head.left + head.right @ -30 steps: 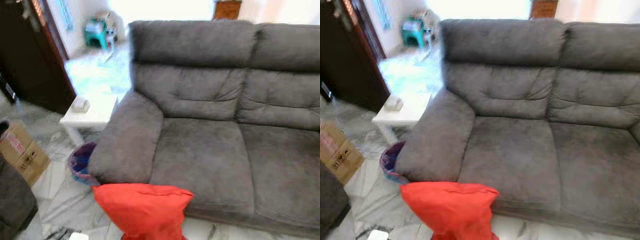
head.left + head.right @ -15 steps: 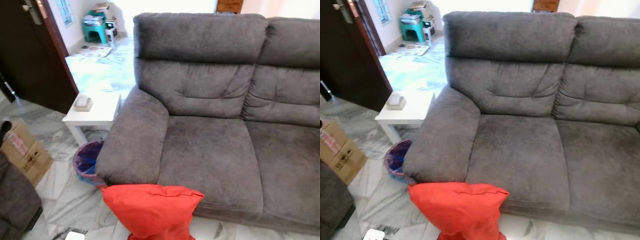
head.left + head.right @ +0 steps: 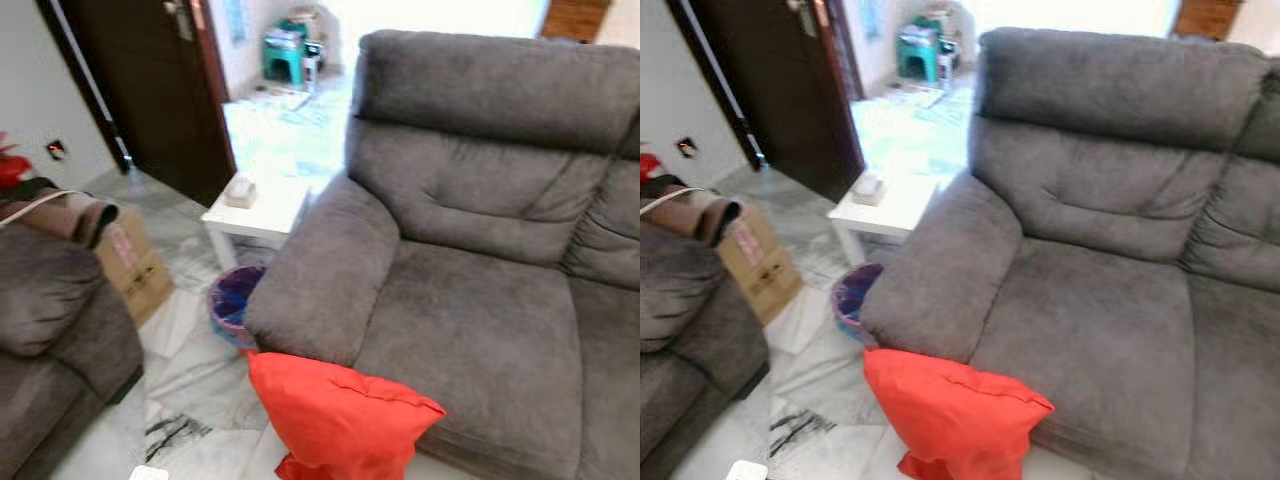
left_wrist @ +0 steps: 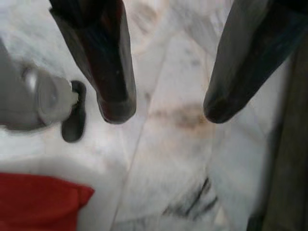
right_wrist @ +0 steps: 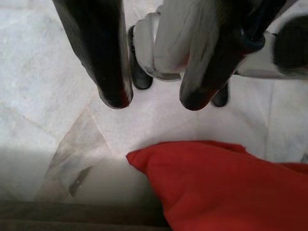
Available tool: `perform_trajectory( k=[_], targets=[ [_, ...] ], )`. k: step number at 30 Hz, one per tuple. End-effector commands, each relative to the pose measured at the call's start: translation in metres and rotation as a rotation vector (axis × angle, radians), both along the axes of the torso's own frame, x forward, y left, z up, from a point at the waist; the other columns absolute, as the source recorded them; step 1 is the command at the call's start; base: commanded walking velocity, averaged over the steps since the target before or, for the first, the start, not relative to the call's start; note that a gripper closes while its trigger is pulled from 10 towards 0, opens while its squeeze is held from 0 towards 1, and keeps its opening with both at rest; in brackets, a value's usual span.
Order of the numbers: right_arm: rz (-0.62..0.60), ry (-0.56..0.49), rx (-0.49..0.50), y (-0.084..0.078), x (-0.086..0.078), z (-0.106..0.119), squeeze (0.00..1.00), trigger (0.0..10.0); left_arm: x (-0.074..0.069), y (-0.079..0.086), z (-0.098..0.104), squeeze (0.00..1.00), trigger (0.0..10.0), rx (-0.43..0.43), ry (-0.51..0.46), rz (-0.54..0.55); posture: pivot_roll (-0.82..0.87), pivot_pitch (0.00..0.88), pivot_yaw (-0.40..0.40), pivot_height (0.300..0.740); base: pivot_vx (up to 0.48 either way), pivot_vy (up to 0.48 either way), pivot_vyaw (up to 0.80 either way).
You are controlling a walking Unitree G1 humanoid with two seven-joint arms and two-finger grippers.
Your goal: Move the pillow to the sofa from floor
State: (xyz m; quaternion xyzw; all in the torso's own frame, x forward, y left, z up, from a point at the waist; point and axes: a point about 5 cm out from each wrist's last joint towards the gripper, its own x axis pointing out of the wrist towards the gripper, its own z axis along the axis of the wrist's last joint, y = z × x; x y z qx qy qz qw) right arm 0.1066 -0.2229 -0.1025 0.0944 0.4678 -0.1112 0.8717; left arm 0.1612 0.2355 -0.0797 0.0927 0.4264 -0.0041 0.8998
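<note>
Both my left pincer (image 4: 163, 108) and right pincer (image 5: 151, 98) hang parted and empty above the floor (image 3: 190, 390), so a clumsy pinch could slide the red pillow (image 3: 335, 420) off the sofa (image 3: 470, 300) front.

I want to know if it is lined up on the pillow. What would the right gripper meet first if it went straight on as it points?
Probably the marble floor, just short of the red pillow; depth is unclear. The right gripper is open.

Left claw (image 4: 163, 108) hangs floorward, black fingers spread apart. Right claw (image 5: 151, 101) likewise, fingers parted, gripping nothing.
</note>
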Motion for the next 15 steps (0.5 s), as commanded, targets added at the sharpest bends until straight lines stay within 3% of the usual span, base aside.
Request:
perform_trajectory(
  k=[1, 15],
  targets=[
    [-0.001, 0.000, 0.026, 0.009, 0.001, -0.002, 0.00, 10.0, -0.011, 0.010, -0.003, 0.00, 10.0, 0.023, 0.046, 0.020, 0.16, 0.066, 0.063, 0.740, 0.000, 0.000, 0.80],
    [-0.069, -0.069, 0.034, 0.005, 0.016, 0.004, 0.00, 10.0, -0.006, 0.009, -0.001, 0.00, 10.0, 0.026, 0.025, 0.034, 0.16, 0.060, 0.049, 0.740, 0.000, 0.000, 0.05]
  ],
)
